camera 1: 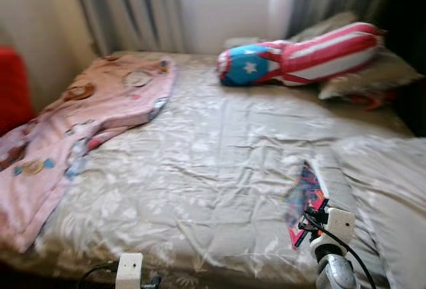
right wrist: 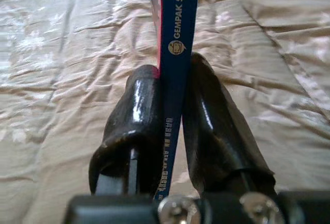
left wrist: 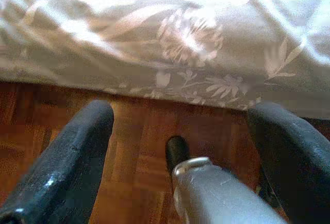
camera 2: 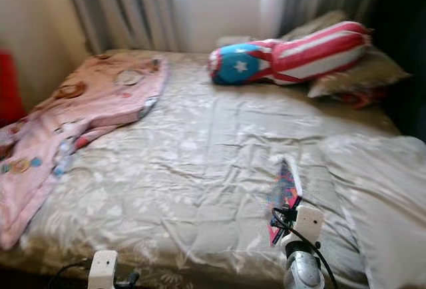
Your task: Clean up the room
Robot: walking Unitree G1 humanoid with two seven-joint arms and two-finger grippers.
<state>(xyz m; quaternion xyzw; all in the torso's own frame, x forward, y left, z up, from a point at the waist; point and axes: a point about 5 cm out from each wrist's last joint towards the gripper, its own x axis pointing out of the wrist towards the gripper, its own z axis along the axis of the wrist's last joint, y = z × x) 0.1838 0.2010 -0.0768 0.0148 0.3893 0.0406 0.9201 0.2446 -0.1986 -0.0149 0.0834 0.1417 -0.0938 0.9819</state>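
My right gripper (right wrist: 172, 74) is shut on a thin book (right wrist: 178, 22) with a blue spine; the book stands on edge between the two black fingers. In the eye views the book's colourful cover (camera 1: 303, 192) hangs just above the right side of the bed (camera 1: 200, 169), in front of my right wrist (camera 1: 331, 226). My left gripper (left wrist: 183, 113) is open and low, over the wooden floor (left wrist: 51, 131) at the bed's near edge, with nothing between its fingers. My left wrist (camera 1: 130, 269) is at the foot of the bed.
A crumpled pink blanket (camera 1: 86, 116) lies along the bed's left side. A red, white and blue bolster (camera 1: 299, 56) and grey pillows (camera 1: 373, 76) sit at the head. A pale duvet (camera 1: 393, 182) bunches at the right. Something red (camera 1: 13, 89) stands at the left wall.
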